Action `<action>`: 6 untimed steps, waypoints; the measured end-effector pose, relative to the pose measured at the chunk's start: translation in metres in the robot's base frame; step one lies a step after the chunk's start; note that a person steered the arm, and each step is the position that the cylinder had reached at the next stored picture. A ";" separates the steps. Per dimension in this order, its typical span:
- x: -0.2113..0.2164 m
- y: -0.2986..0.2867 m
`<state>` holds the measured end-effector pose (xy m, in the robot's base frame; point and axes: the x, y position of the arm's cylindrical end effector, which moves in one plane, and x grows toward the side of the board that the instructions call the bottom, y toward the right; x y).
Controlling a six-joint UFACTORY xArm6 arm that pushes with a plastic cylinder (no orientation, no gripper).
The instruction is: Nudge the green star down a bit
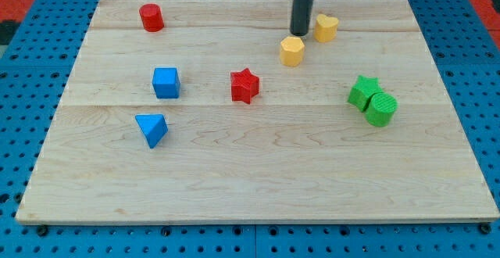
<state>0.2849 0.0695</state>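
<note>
Wooden board (258, 188) is lying flat w/ all blocks on it. My tip (300, 32) is sitting near the view's top, holding nothing, just a bare rod touching no block. Green cylinder (382, 109) is sitting well below-right of the tip, touching the green star (362, 91) just up-left of it. Blue cube (166, 82) and blue triangle (151, 129) are lying far left & below. Red star (244, 85) is resting below-left. Yellow hexagon (292, 51) is sitting just under the tip, yellow heart-ish block (326, 27) just right. Red cylinder (151, 17) is standing far left.
</note>
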 end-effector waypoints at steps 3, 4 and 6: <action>0.109 0.030; 0.092 0.047; 0.143 0.133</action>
